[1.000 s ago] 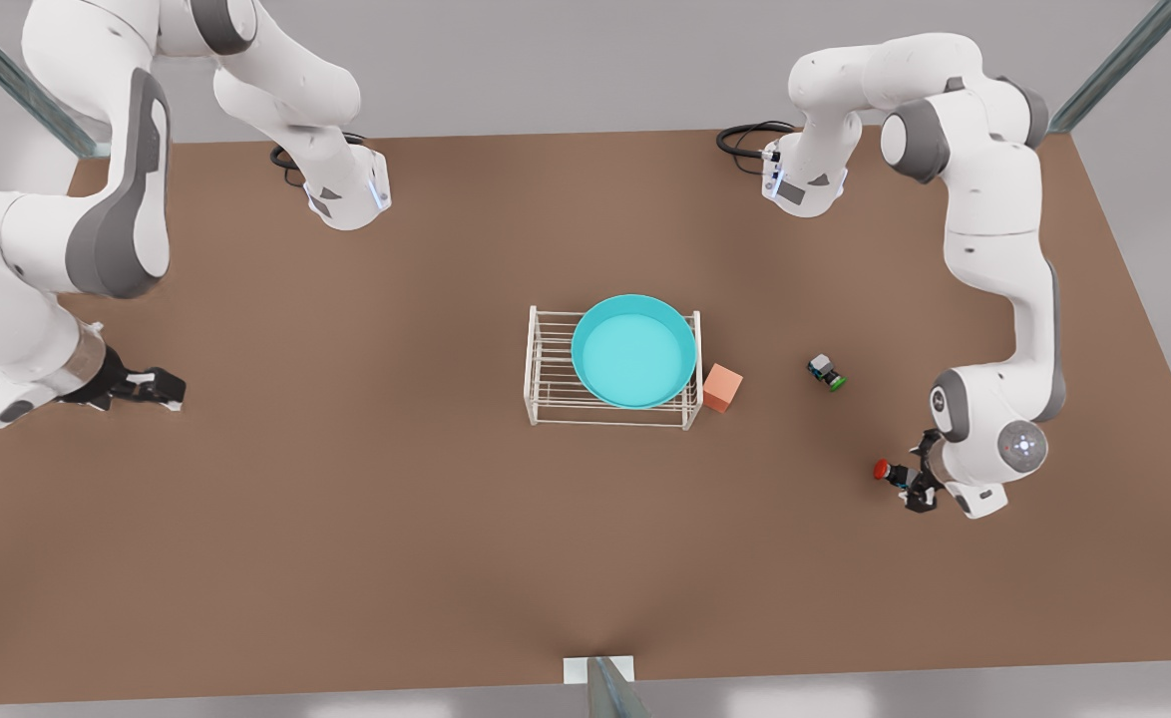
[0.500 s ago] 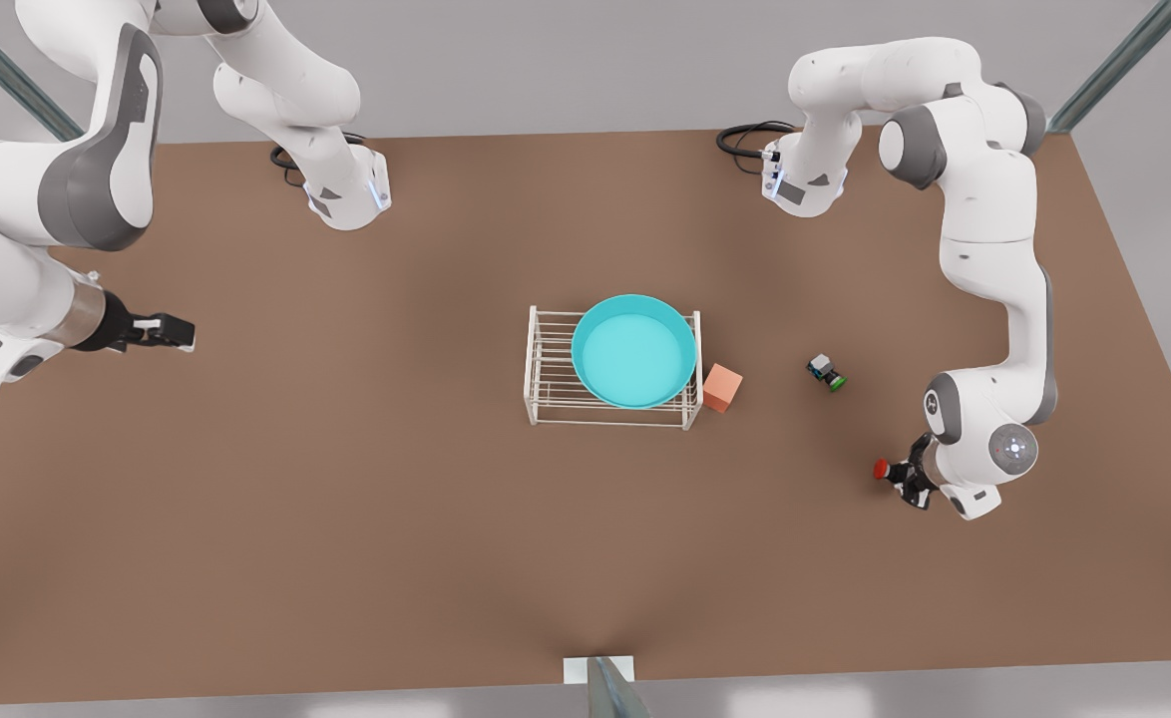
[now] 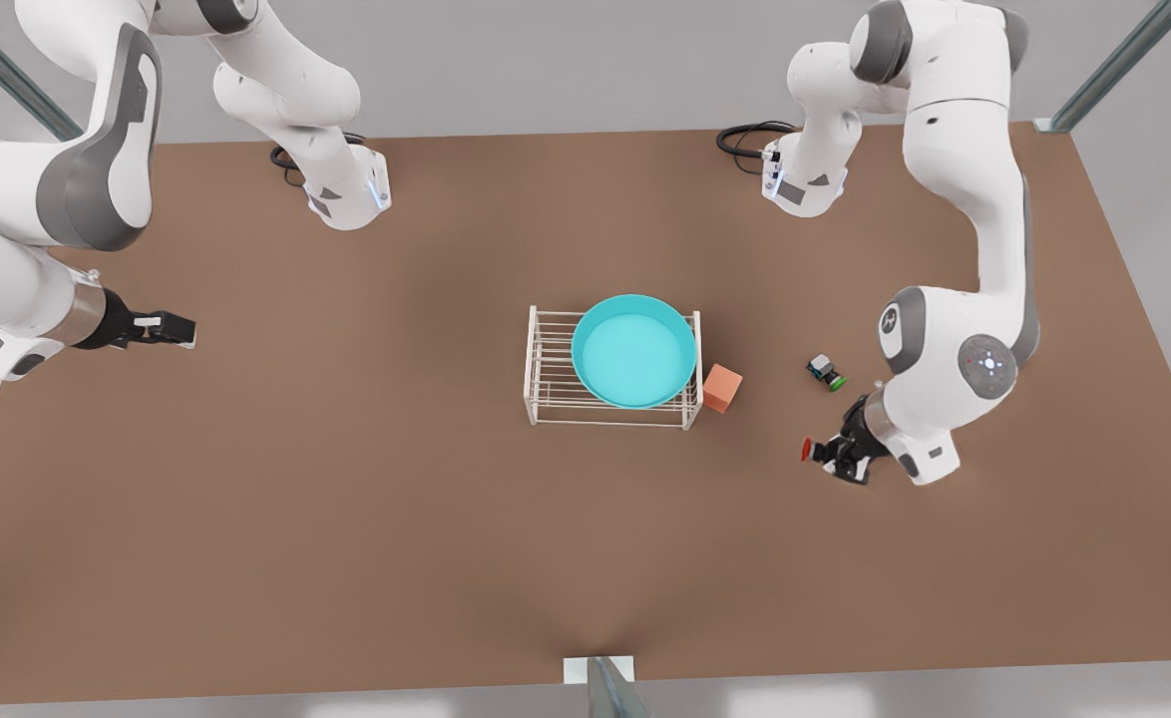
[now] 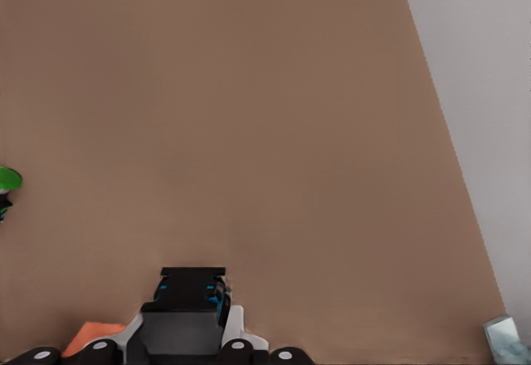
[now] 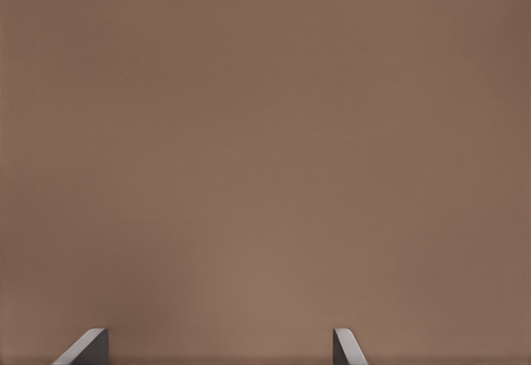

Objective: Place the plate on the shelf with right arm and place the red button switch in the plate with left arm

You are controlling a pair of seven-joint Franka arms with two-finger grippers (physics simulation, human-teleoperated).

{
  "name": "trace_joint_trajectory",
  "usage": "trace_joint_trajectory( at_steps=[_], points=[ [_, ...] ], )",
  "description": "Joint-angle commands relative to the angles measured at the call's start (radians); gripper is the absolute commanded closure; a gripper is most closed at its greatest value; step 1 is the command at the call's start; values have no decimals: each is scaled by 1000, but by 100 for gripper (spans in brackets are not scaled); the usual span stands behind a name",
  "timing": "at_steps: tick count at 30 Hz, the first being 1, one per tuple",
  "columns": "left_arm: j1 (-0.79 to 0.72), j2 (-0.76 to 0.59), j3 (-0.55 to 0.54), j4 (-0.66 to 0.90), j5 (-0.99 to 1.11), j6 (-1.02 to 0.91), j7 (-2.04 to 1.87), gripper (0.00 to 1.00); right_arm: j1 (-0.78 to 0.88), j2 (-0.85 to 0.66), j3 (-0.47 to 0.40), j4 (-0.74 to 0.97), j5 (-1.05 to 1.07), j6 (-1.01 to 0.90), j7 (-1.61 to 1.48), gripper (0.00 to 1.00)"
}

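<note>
On the brown table (image 3: 346,519), near its middle, stands the white wire shelf (image 3: 551,374); the turquoise plate (image 3: 633,350) lies flat on top of it, toward the end at the front view's right, its rim reaching that end of the rack; a small orange cube (image 3: 722,387) sits on the table just beside that same end. Farther toward the front view's right, the green-capped switch (image 3: 826,372) lies on the table, apart from the cube; the left wrist view catches its green cap at the picture's edge. The left gripper (image 3: 838,458) hangs just below that switch in the front view, closed around the red button switch (image 3: 809,450) — the red cap juts out toward the shelf, and the left wrist view shows the black and grey body (image 4: 192,294) clamped between the fingers. Well away, at the front view's left edge, the right gripper (image 3: 173,329) waits over bare table, its fingers (image 5: 347,347) spread wide apart with nothing between them.
</note>
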Motion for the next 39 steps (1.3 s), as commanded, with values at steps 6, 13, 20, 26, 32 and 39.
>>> trace_joint_trajectory(
  at_steps=[6, 13, 20, 26, 32, 39],
  points=[
    [-191, -28, -65, 37, -34, -124, -679, 53, -2, -8, -1, -7, 2, 0, -3, 0],
    [-340, -72, -106, -27, -34, -130, -802, 53, -4, -8, -2, -7, 8, 1, -3, 0],
    [-378, 5, -105, -136, -26, 45, -763, 53, -4, -14, -4, -13, 13, 6, -5, 0],
    [-321, -49, -105, -138, -25, -52, -647, 0, -4, -14, -4, -13, 13, 4, -5, 0],
    [-111, -181, -102, 97, 63, -567, 543, 0, -4, -14, -4, -12, 13, 6, -3, 0],
    [-7, -181, -99, 161, 212, -508, 1430, 0, -4, -14, -4, -12, 13, 7, -3, 0]
  ],
)
